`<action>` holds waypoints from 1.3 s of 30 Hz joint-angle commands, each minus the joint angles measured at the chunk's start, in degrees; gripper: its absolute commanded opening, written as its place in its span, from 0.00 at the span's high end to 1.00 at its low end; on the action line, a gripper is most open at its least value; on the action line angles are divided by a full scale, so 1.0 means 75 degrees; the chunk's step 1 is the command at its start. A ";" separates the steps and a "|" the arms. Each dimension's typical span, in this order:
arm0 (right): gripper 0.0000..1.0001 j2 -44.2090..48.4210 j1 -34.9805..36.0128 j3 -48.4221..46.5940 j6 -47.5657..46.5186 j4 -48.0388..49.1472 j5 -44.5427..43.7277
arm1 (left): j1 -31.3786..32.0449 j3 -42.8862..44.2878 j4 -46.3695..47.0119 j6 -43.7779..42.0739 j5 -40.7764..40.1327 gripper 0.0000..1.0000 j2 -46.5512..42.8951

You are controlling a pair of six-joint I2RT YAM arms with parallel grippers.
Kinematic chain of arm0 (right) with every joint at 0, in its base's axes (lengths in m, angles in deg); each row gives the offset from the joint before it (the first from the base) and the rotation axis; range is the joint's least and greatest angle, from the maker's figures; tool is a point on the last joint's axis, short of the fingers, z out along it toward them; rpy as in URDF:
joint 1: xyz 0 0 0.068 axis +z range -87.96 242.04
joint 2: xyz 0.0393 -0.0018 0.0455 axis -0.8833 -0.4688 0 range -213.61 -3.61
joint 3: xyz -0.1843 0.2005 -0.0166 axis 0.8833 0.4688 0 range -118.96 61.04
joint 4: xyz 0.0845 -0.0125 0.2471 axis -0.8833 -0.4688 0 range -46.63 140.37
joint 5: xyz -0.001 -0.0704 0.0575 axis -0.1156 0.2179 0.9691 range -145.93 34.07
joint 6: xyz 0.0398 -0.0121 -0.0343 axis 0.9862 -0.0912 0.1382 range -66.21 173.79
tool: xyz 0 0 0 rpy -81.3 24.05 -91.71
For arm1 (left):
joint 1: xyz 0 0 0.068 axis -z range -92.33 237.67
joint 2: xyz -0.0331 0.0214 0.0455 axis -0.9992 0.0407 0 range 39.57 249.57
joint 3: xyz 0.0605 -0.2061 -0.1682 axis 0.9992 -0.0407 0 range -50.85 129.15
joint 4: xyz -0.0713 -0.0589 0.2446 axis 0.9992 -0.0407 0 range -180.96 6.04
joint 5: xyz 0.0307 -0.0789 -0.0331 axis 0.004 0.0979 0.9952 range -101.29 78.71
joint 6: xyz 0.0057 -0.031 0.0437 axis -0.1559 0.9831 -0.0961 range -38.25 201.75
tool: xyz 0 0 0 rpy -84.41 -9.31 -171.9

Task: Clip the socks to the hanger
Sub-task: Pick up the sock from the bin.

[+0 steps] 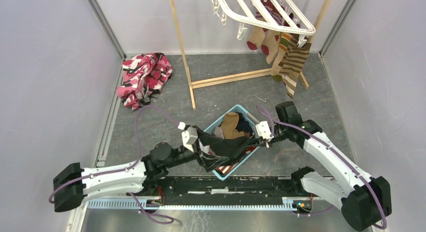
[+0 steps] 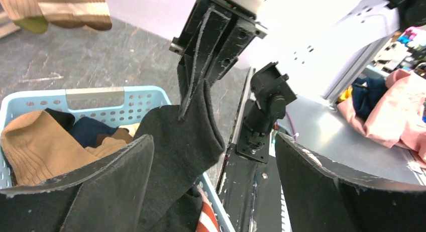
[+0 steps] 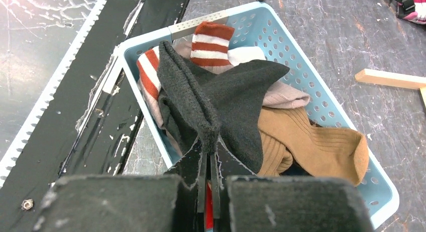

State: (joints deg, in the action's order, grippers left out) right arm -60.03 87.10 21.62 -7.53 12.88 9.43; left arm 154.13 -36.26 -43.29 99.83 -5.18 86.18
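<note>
The light blue basket (image 1: 241,110) sits on the table just beyond my bases, between my two arms. Loose socks are piled in it: one tan sock (image 3: 311,141) at the far end, two red-and-white striped cuffs (image 3: 211,41) at the near end, a pale beige piece and something navy underneath. I cannot count the whole heap.

One dark grey sock (image 1: 228,146) is lifted partly out of it. My right gripper (image 3: 208,141) is pinched tight on one end of that sock, jaws pressed together with the fabric bunched between them. My left gripper (image 2: 213,141) stands wide apart, holding nothing. The sock's other part drops through the gap close beside one finger, and I cannot tell whether it touches.

My left arm lies low, reaching right and slightly away from me to the basket's left side. My right arm is bent at the elbow on the far right and reaches back left over the basket's right corner. The two grippers face each other across it.

The one white hanger (image 1: 271,21) hangs at the far right from a wooden stand (image 1: 188,66), tilted, with several socks already clipped, a brown striped sock (image 1: 294,61) the rightmost. One patterned cloth (image 1: 143,79) lies far left.
</note>
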 commanded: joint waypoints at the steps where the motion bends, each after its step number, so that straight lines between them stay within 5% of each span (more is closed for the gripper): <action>1: 1.00 -0.0075 -0.0204 -0.0271 0.0491 0.0142 0.0642 | 0.0027 -0.0791 0.1213 0.0000 0.0220 0.05 -0.0667; 10: 1.00 -0.0304 -0.0381 -0.0135 0.1578 0.0955 0.0982 | 0.1693 -0.0926 0.2871 -0.3059 -0.2126 0.05 0.0961; 20: 1.00 -0.0329 -0.0386 -0.0123 0.1556 0.0933 0.0883 | 0.1802 -0.0410 0.5211 -0.3625 -0.2938 0.17 0.3449; 28: 1.00 -0.0393 -0.0376 -0.0168 0.1399 0.0772 0.0858 | 0.1803 -0.0352 0.5434 -0.3175 -0.2946 0.54 0.3761; 34: 1.00 -0.0364 -0.0379 -0.0176 0.1246 0.0673 0.0862 | 0.1800 -0.0294 0.5440 -0.2951 -0.2786 0.59 0.3817; 35: 1.00 -0.0368 -0.0379 -0.0182 0.1213 0.0627 0.0860 | 0.1800 -0.0293 0.5441 -0.2920 -0.2740 0.63 0.3820; 37: 1.00 -0.0364 -0.0377 -0.0214 0.1043 0.0502 0.0870 | 0.1800 -0.0313 0.5426 -0.2851 -0.2551 0.92 0.3768; 39: 0.98 -0.0364 -0.0387 -0.0256 0.0780 0.0278 0.0842 | 0.1790 -0.0364 0.5390 -0.2700 -0.2498 0.98 0.3642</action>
State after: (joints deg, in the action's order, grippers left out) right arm -62.74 84.41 21.62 1.87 17.82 14.39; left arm 167.31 -40.07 -6.86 77.43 -25.39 114.57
